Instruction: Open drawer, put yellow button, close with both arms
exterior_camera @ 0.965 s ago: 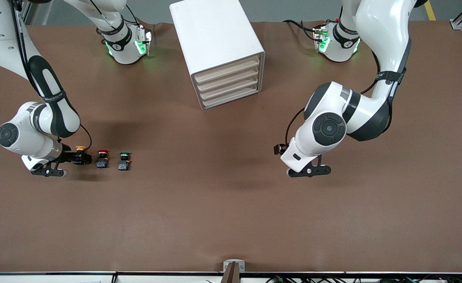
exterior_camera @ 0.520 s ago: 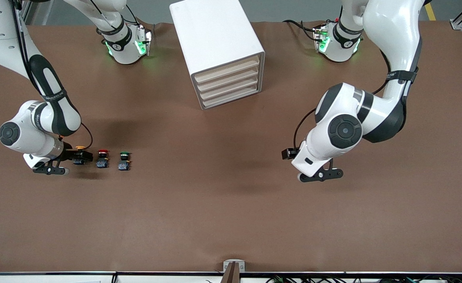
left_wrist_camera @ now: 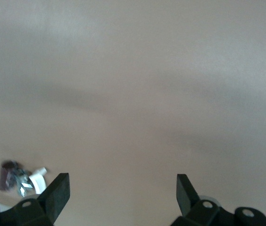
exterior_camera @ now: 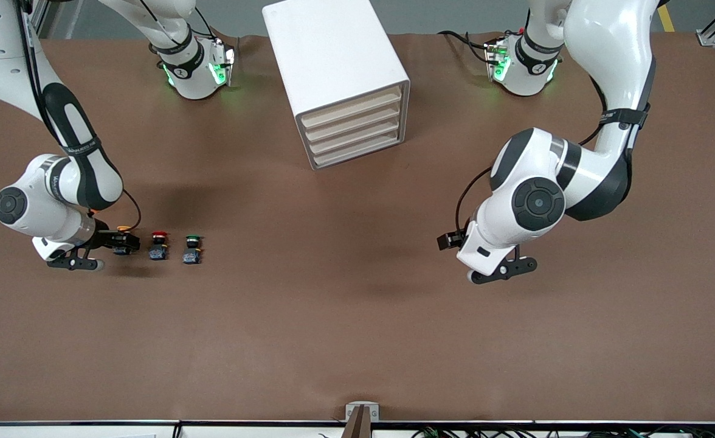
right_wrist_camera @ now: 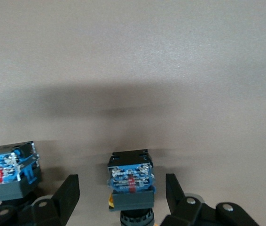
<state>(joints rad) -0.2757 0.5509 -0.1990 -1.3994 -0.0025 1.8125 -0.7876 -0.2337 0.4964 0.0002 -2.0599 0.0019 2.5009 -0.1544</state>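
Right gripper: low at the right arm's end of the table, fingers either side of the yellow button, gaps showing, not yet gripping.
Yellow button: on the table, beside the red button; green button next along.
Left gripper: over bare table, fingers wide apart, holding nothing.
Drawer: closed, top of the cabinet.

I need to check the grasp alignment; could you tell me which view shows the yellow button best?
The right wrist view: the yellow button sits close up between the right end effector's fingers. The front view shows it partly hidden by the gripper; the left wrist view does not show it.
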